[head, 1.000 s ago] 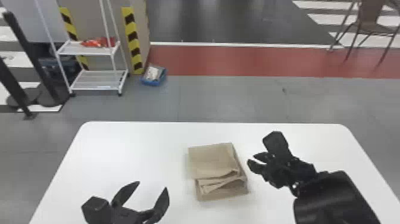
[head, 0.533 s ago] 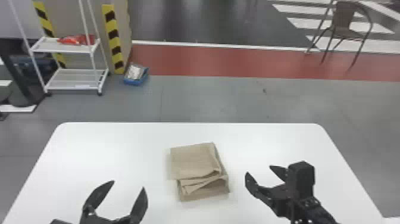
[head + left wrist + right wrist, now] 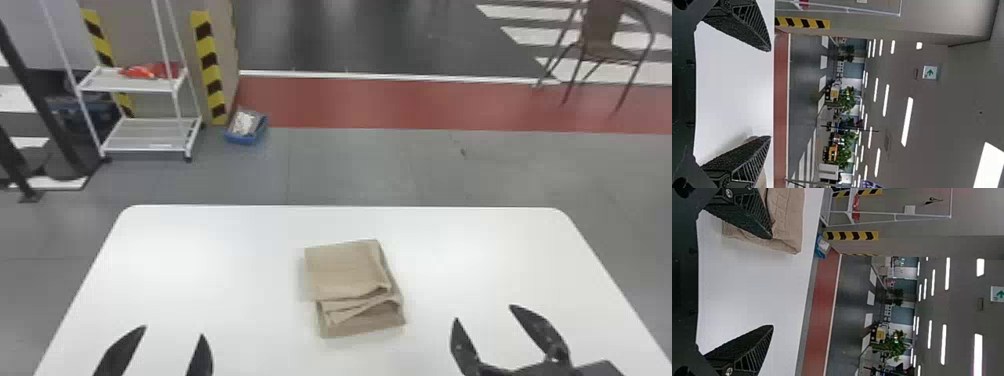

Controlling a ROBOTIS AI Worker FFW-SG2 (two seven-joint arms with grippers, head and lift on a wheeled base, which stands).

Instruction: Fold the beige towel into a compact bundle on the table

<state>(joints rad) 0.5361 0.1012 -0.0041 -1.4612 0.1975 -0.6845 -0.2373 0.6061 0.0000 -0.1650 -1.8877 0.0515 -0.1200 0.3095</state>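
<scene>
In the head view the beige towel (image 3: 350, 285) lies folded in a layered, roughly rectangular bundle on the white table (image 3: 225, 250), its near edge showing uneven folds. My left gripper (image 3: 172, 332) is at the near left, apart from the towel, and my right gripper (image 3: 484, 312) is at the near right, also apart from it. The left wrist view has the left gripper (image 3: 770, 94) open with nothing between its fingers. Seen in the right wrist view, the right gripper (image 3: 772, 282) is open and empty, with the towel (image 3: 787, 219) beyond one finger.
Beyond the table's far edge stand a white shelf rack (image 3: 145, 135) with red items and a blue box (image 3: 246, 127) on the floor. A brown chair (image 3: 600, 35) is at the far right.
The right gripper has drawn back from beside the towel toward the near right, and its fingers now point forward. The left gripper has shifted nearer the bottom edge. The towel keeps its shape.
</scene>
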